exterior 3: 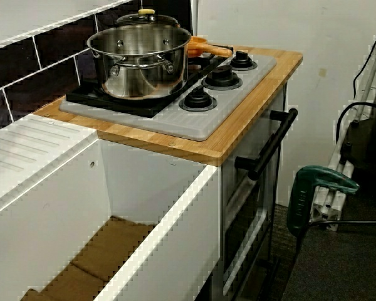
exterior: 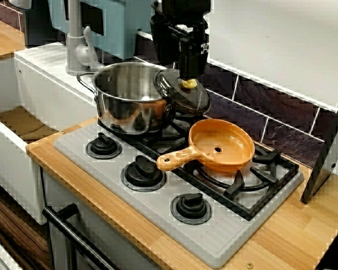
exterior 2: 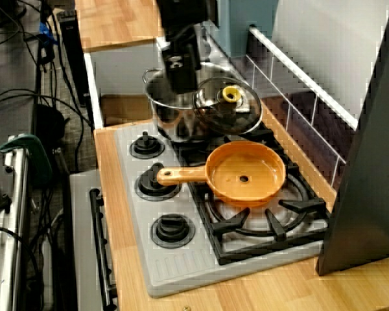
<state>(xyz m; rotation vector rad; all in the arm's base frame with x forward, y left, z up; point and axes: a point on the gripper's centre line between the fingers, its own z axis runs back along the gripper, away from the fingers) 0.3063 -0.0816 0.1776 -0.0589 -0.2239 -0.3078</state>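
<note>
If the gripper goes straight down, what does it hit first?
Probably the orange pan's handle, below the gripper in the side view; the view from above hints it may be over the handle.

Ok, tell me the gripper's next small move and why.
Probably ease the gripper down toward the handle of the orange pan. The pan sits on the stove beside the steel pot, and the view from above shows the gripper apart from the handle, so it seems to hold nothing yet.
</note>
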